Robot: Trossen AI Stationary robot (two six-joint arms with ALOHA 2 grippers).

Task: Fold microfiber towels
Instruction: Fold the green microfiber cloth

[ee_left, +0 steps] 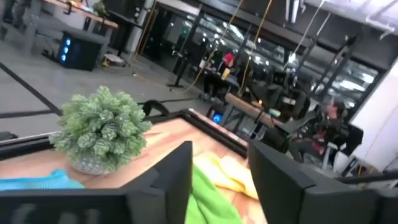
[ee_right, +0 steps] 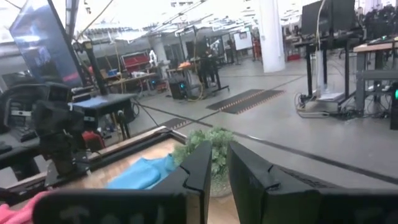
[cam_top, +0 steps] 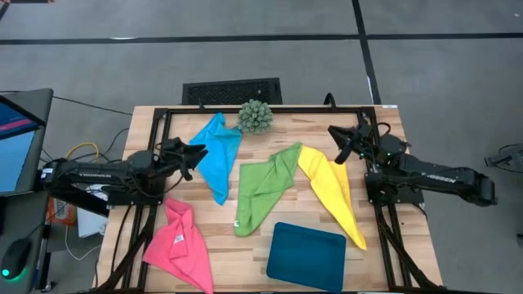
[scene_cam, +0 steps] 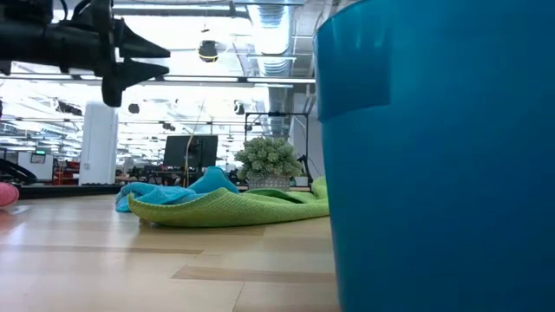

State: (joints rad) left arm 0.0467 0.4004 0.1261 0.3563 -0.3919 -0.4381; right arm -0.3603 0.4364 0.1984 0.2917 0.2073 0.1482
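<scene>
light: bright, even, from ceiling strip lamps [scene_cam: 173, 78] | shadows: soft and faint on the worktop [cam_top: 384, 245] | glare: blown-out ceiling in the right wrist view | blur: teal tray [scene_cam: 434, 156] fills the low view's right side, out of focus; left wrist view's background soft | distortion: none noticeable at the edges

Light wooden table [cam_top: 384, 245] bearing four crumpled towels, blue [cam_top: 219, 151], green [cam_top: 265, 186], yellow [cam_top: 333, 192] and pink [cam_top: 180, 243], plus a dark teal tray [cam_top: 306, 255] and a spiky green plant [cam_top: 255, 117].
</scene>
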